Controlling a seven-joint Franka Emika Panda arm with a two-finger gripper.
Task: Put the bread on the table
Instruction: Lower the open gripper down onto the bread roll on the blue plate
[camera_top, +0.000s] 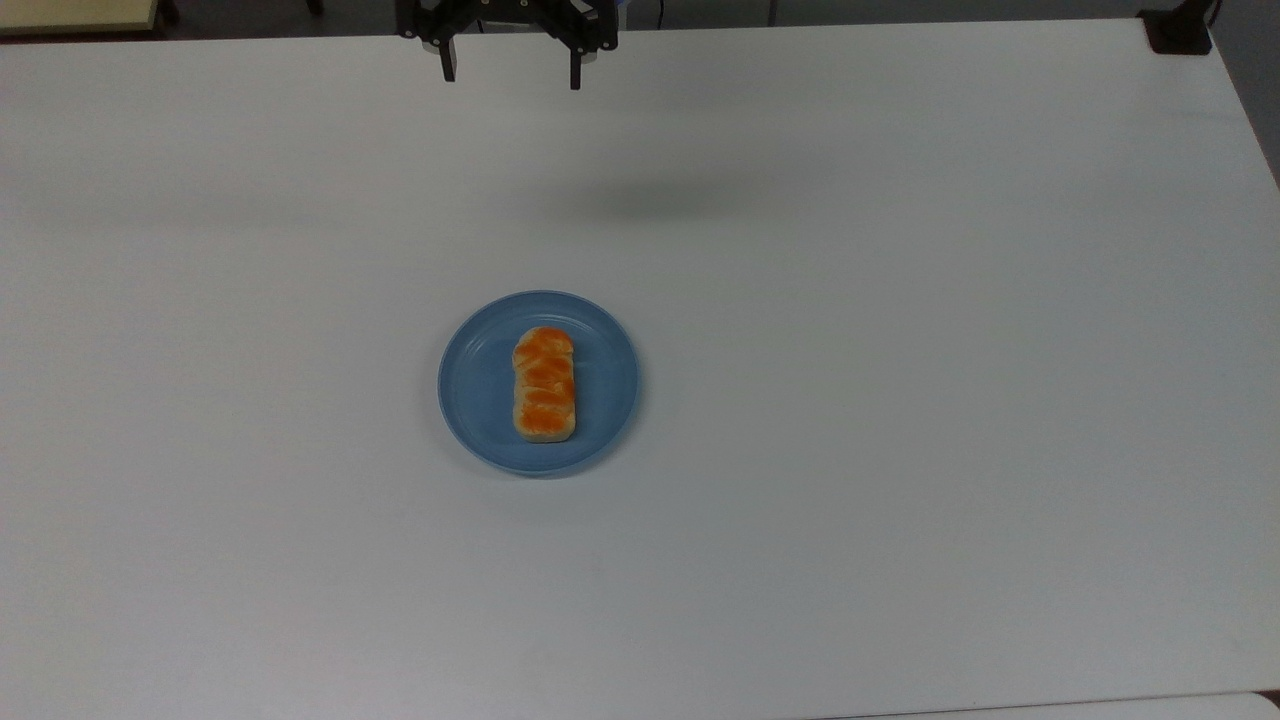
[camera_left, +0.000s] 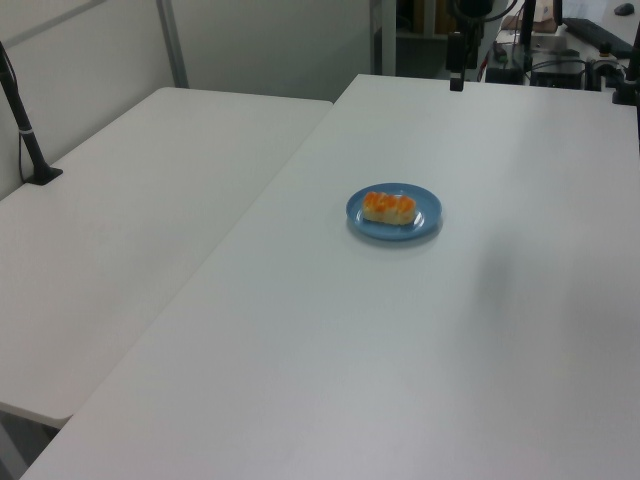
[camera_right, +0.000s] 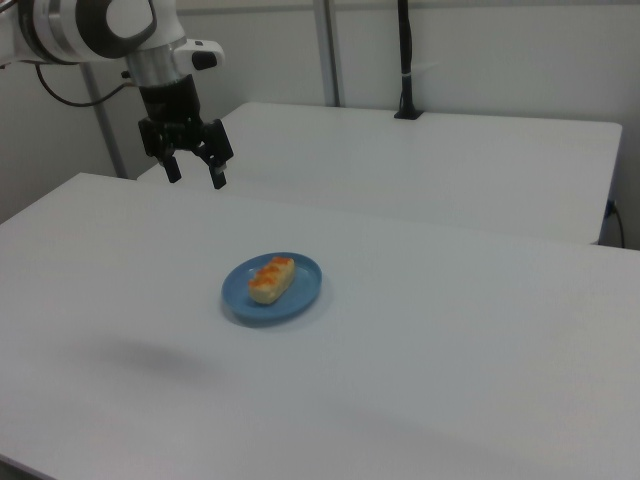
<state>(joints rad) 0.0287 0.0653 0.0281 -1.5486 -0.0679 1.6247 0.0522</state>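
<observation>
The bread (camera_top: 545, 384) lay lengthwise in the middle of the blue plate (camera_top: 610, 372), which sat near the centre of the tabletop (camera_top: 900, 400), so nothing of the job looked started. The hand (camera_top: 510, 72) hung high, well off toward twelve o'clock from the plate in the top view, fingers spread and holding nothing, presumably readied to straddle the loaf's narrow width.

One bread (camera_top: 545, 384) loaf, oblong with an orange-glazed top, lies on one round blue plate (camera_top: 470, 380). There are two white tables: the table (camera_top: 900, 400) that bears the plate, and a second table (camera_left: 120, 240) just beside it. One black post (camera_right: 405, 60) stands on the second table. One robot arm carries one gripper (camera_top: 510, 75) with two fingers.
</observation>
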